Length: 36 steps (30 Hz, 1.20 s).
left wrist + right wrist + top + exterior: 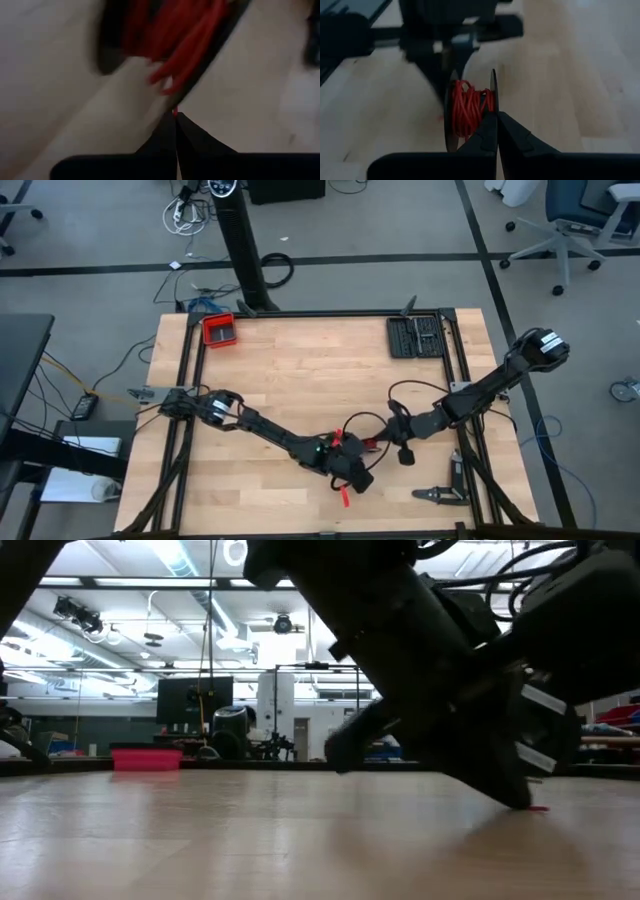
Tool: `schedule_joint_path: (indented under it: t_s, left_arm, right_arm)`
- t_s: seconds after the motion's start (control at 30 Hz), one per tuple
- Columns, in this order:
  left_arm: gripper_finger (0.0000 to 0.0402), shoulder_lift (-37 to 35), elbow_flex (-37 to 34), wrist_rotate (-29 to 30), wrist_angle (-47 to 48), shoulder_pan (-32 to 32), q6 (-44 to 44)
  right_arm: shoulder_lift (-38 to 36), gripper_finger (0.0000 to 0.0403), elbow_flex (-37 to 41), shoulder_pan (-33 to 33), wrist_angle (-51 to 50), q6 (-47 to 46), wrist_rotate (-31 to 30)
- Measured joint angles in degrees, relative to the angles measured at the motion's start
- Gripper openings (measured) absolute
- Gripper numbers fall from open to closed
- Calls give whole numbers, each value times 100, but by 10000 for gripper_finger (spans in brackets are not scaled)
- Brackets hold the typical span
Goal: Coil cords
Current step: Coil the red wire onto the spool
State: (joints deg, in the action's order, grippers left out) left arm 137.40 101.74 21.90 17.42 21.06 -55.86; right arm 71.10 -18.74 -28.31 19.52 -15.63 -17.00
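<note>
Near the middle of the table's near half, both arms meet over the work. The left gripper point(345, 485) reaches in from the left and the right gripper point(378, 442) from the right, the two close together. Between them sits a small black spool point(451, 112) — the thin red cord point(467, 111) is wound around its core in uneven turns between two dark flanges. In the right wrist view that gripper's fingers are pressed together with their tips touching the spool's rim and the red windings. Whether they pinch a strand or only steady the flange cannot be told. In the left wrist view the left gripper's fingers are also pressed together, and a sliver of red shows right at their tips, so it likely pinches the cord's loose end.

My reading is that the winding step is in hand and well along, since most of the cord already sits on the spool and only a short red tail point(346, 498) shows at the left gripper's fingertips. The next move calls for carrying that tail around the core under light tension — without dragging the spool off its spot or letting turns slip over the flange.
</note>
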Motion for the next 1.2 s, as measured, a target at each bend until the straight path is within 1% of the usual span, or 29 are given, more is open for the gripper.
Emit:
schedule_joint_path:
  t_s: [0.23, 0.33, 0.53, 0.77, 0.9, 1.03, 1.2]
  left_arm:
    - [0, -234, -29, 121, 848, -17, 498]
    - [0, -296, -33, 115, 1013, -19, 623]
    - [0, -489, -55, 65, 1311, -30, 835]
    - [0, -907, -66, 80, 1618, -31, 927]
    - [0, -1044, -53, 175, 1388, -31, 1108]
    - [0, -1115, -47, 336, 652, -48, 1580]
    - [0, -1115, -49, 616, 147, -148, 2232]
  right_arm:
    - [-8, 0, 0, -53, -445, -65, 106]
    - [-8, 0, 0, -47, -461, -39, 185]
    - [-1, 0, -5, -35, -563, -36, 158]
    - [1, 0, -11, -6, -612, -34, 142]
    - [3, 0, -11, -3, -613, -27, 142]
    - [9, 0, -6, -3, -561, -5, 142]
    - [12, 0, 0, -3, -387, 48, 174]
